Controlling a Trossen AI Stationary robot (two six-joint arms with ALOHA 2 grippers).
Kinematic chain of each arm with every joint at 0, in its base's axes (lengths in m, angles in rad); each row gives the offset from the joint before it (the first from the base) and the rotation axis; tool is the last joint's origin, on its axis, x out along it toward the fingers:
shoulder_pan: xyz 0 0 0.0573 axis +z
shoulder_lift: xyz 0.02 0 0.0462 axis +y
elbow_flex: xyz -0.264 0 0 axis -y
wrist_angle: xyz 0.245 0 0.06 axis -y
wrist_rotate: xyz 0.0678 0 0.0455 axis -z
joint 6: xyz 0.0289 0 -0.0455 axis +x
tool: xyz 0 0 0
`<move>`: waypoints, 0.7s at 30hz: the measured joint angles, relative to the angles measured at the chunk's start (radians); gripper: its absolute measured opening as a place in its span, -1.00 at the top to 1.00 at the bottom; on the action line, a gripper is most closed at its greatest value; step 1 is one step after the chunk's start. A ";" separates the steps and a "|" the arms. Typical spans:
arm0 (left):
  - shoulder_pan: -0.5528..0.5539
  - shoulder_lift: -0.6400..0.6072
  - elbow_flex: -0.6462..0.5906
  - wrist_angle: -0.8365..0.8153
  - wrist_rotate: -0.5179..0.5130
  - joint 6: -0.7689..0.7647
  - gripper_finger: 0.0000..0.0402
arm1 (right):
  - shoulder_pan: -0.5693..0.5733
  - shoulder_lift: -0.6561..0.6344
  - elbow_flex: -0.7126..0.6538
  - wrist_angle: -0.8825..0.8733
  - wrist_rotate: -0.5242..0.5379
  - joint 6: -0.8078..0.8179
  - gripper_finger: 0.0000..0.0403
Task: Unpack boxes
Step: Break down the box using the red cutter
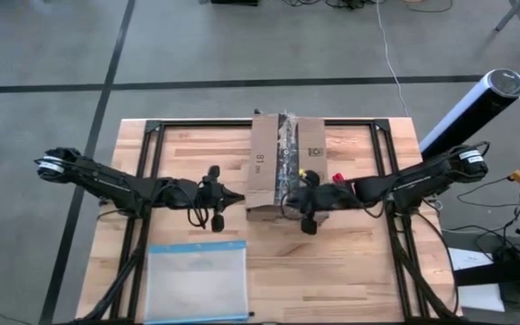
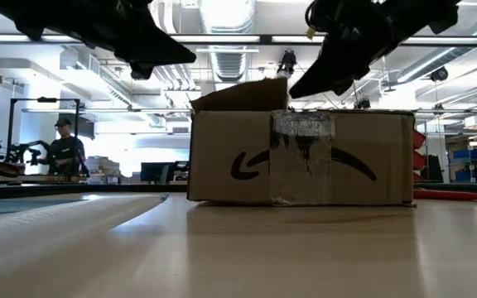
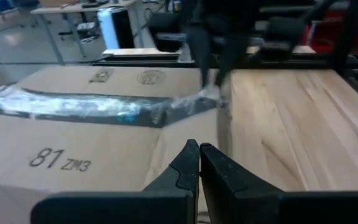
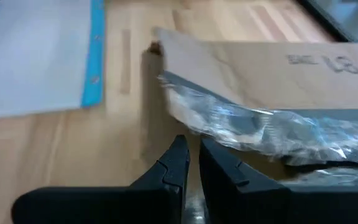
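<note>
**On the table's far middle: a taped box between two pincers**

At the far middle of the wooden table point(image 1: 350, 271) sits the cardboard box point(image 1: 283, 162), its left flap partly raised and a wrinkled strip of clear tape point(image 1: 286, 158) running along the centre seam. One flap edge stands slightly raised in the low view, so the seal looks partly loosened, and the box reads as already partly open.

Both arms are placed to work that seam. The right pincer point(image 1: 307, 200) hangs over the box's near end, right at the tape, its fingers nearly together and gripping nothing; my guess is that it is lined up to pick at the tape's end. The left pincer point(image 1: 219, 200) hovers just beside the box's left side, fingers pressed together and empty, likely ready to steady the cardboard.

A clear plastic pouch point(image 1: 195, 280) with a blue edge lies at the near edge, well apart from the box. Around the table is grey floor; behind it, an open workshop with a person standing far off.
</note>
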 joint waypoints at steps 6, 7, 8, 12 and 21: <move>0.012 -0.008 -0.001 0.003 0.024 0.056 1.00 | -0.082 -0.038 -0.068 -0.031 0.001 0.043 0.89; 0.020 -0.008 -0.001 0.003 0.041 0.056 1.00 | -0.092 -0.038 -0.078 -0.028 0.000 0.054 0.89; 0.031 -0.008 -0.002 0.002 0.068 0.056 1.00 | -0.101 -0.036 -0.089 -0.024 0.000 0.063 0.88; 0.081 -0.007 -0.002 0.005 0.130 0.046 1.00 | -0.122 -0.030 -0.107 -0.015 0.000 0.082 0.89; 0.152 -0.007 -0.018 0.003 0.157 0.028 1.00 | -0.123 -0.022 -0.108 0.035 0.005 0.081 0.89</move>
